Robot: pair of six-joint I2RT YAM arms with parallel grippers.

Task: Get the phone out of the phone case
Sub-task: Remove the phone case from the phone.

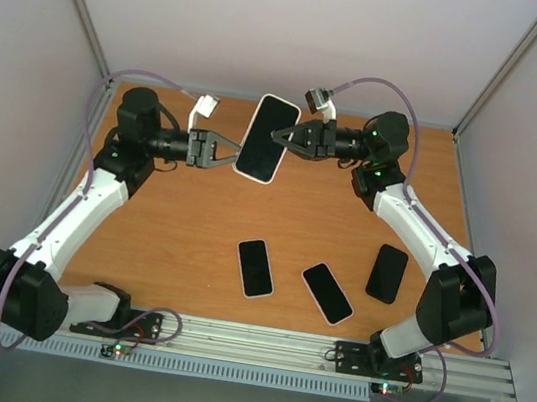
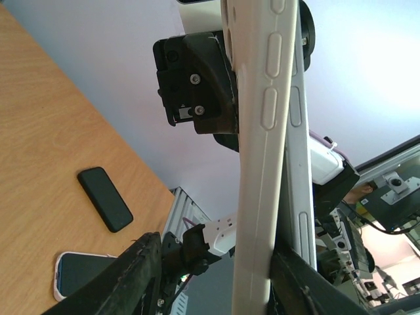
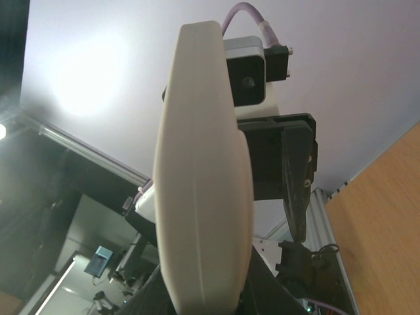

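Smooth white rounded phone case (image 1: 267, 138), midair.

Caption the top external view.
The right gripper holds a white-cased black phone aloft as the left one closes on it; three loose phones lie on the wooden table.

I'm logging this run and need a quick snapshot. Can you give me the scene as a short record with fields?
held item: phone in white case, lifted above the table
left gripper: closing on the case's left edge
right gripper: gripping the case's right edge
phone removed: not yet
on table: three more phones, one white-edged, one white-edged, one black
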